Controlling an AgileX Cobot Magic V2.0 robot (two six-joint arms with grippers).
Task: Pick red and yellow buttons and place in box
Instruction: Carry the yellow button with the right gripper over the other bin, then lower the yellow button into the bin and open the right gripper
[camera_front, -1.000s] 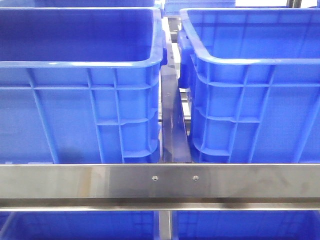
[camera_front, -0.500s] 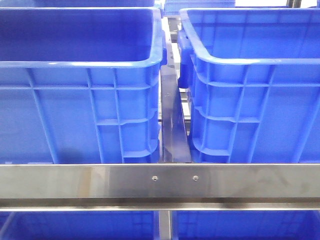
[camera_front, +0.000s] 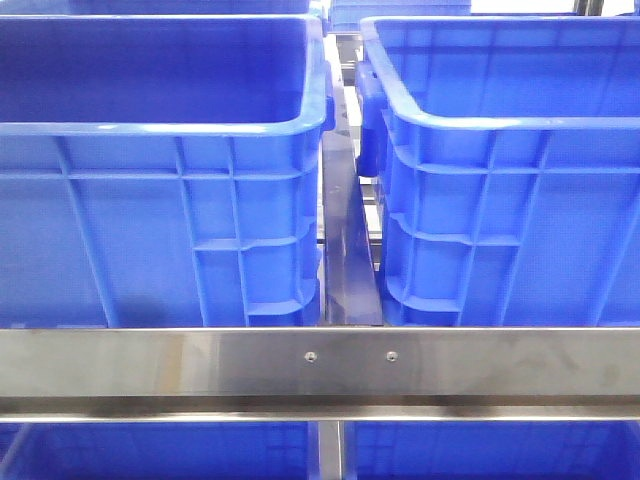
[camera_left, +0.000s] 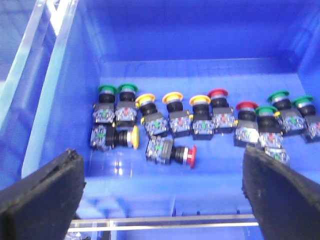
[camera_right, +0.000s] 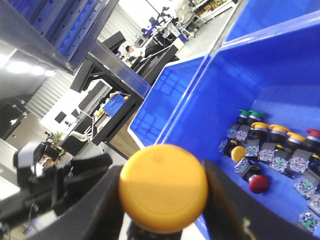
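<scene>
- Right end effector (camera_right: 165, 210): you see it clamped on a yellow button (camera_right: 163, 187), held above the rim of the blue crate (camera_right: 280, 95).
- Left end effector (camera_left: 160, 200): spread wide, empty, over the buttons (camera_left: 200, 122) clustered mid-floor in the crate.

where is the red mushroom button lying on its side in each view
Front view: not in it; only crate walls show.
Left wrist view: the red mushroom-head push button lying on its side is on the blue plastic crate floor, in front of the standing row.
Right wrist view: the same button, beyond the held yellow round cap.
Shared landmark: the toppled yellow-capped button beside it.
</scene>
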